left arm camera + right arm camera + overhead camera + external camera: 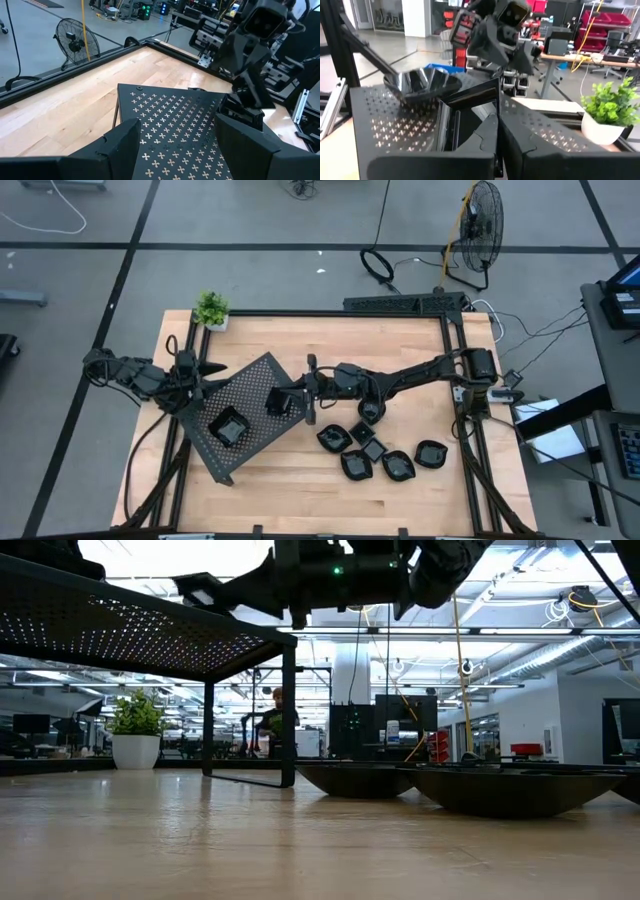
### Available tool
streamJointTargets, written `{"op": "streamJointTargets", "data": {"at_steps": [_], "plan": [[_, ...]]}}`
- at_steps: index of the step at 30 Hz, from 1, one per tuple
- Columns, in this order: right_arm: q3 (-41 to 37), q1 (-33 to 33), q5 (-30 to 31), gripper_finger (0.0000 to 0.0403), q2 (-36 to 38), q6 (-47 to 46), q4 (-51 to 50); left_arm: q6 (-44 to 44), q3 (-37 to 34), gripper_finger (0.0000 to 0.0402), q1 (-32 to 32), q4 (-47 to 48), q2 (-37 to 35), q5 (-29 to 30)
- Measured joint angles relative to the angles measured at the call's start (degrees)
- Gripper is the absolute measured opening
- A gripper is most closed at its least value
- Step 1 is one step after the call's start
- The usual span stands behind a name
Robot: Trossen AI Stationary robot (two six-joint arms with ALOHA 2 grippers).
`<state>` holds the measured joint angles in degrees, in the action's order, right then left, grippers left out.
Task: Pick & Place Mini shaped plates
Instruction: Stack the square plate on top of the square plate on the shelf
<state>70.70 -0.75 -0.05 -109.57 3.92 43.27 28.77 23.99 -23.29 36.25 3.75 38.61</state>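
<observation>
A dark perforated tray (250,385) stands on legs at the table's left half. One mini plate (228,427) lies on it near its front; it shows as a rounded glossy black dish (422,82) in the right wrist view. My right gripper (300,395) reaches in level from the right, shut on a square black plate (278,402) over the tray's right corner. Several more black plates (375,452) lie on the wood to the right. My left gripper (177,145) hovers open over the tray's left corner, with nothing between its fingers. My right gripper pinches the square plate's rim (487,102) on its right-hand side between its two fingers. The fingers come in level from the table's right. The plate is tilted in front of them over the tray. I cannot tell whether its lower edge touches the tray.
A small potted plant (211,310) stands at the table's far left corner. A black frame (455,355) runs along the far and right edges. In the low view, the tray's leg (288,710) stands left of the plates on the wood (520,790).
</observation>
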Motion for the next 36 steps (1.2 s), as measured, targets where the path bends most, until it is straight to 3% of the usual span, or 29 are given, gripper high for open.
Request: {"op": "streamJointTargets", "data": {"at_steps": [16, 27, 36], "plan": [[0.0, -0.8, -0.18, 0.0131, 0.2, 1.33, -3.44, 0.0, 0.02, 0.0255, 0.0, 0.0, 0.0, -0.02], [0.0, -5.89, 0.26, 0.0136, 1.32, 5.62, -10.42, 0.0, 0.0, 0.0255, 0.01, 0.0, 0.0, 0.0], [-0.2, -10.15, 14.67, 0.0135, 4.2, 14.53, -20.93, -0.02, 0.0, 0.0255, 0.0, 0.0, -0.02, 0.0]]}}
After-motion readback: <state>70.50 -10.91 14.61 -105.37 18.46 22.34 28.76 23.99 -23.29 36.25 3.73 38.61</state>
